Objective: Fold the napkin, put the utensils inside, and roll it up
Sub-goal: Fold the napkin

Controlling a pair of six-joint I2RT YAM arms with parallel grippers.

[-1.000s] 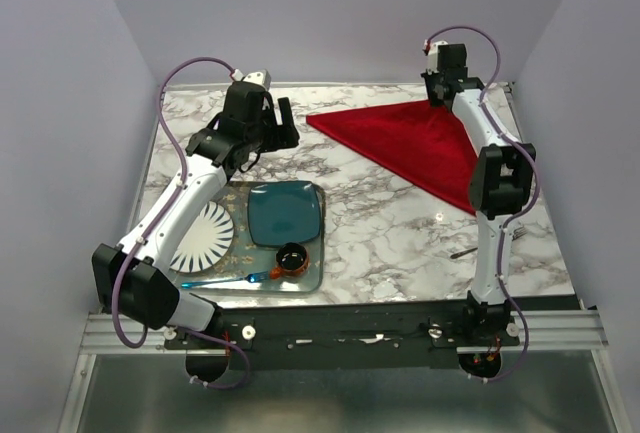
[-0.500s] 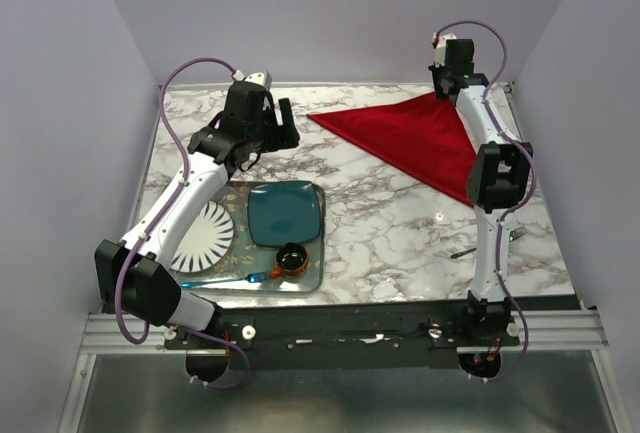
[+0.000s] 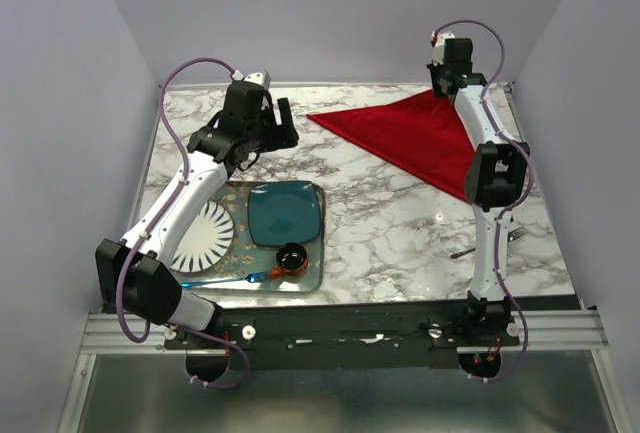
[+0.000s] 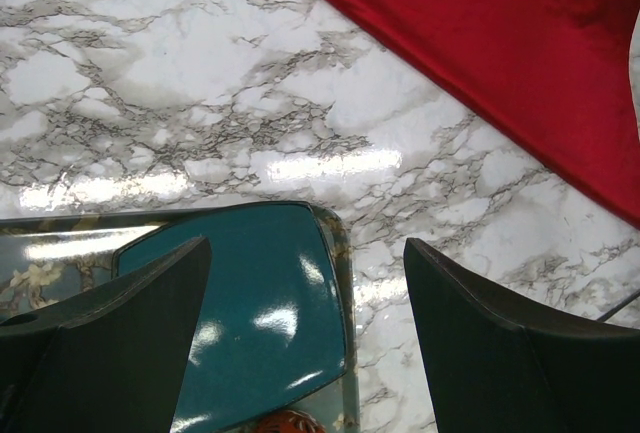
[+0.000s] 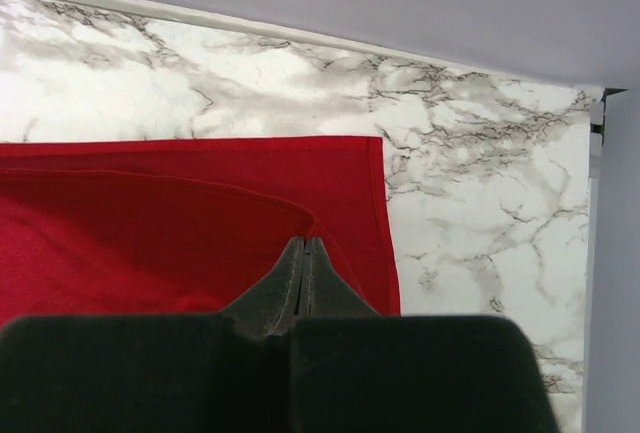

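A: Status of the fold?

B: Looks nearly set. The napkin (image 3: 410, 138) lies as a two-layer triangle at the far right of the marble table (image 3: 380, 223). The right gripper (image 5: 304, 245) is pinched tight, apparently on the top layer's far corner.

A: Other arm?

B: The left gripper (image 4: 305, 283) is spread wide and empty above the teal plate (image 4: 270, 313), well apart from the cloth.

A: Fork?

B: The fork (image 3: 462, 252) is on bare marble beside the right arm's base, partly hidden. Loading and rolling are not yet begun.
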